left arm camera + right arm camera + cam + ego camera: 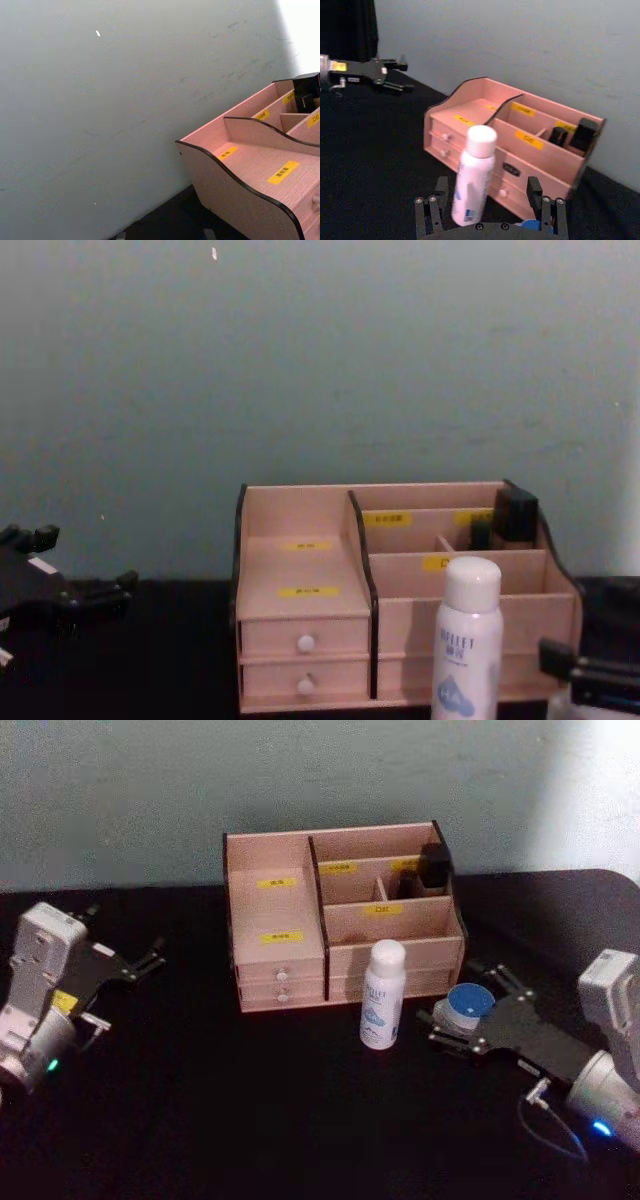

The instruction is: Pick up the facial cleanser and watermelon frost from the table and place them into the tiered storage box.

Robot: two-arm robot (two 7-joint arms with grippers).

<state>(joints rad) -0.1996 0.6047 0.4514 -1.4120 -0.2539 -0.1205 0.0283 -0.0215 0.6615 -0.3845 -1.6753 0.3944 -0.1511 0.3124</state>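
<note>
I found the facial cleanser [382,993] standing upright on the counter [250,1120], just in front of the tiered storage box [300,920]. Beside the box's front right corner, the right gripper [460,1002] had its jaws open above the watermelon frost [470,1008]. The left gripper [404,76] sat well left of the box, jaws open.

I saw the tiered storage box [275,905] in pale wood with black edges, yellow labels [281,936] and white knobs [282,977]. The bottle [382,995] was white with blue print, the small jar [468,1005] blue-topped, the table [250,1120] black.
</note>
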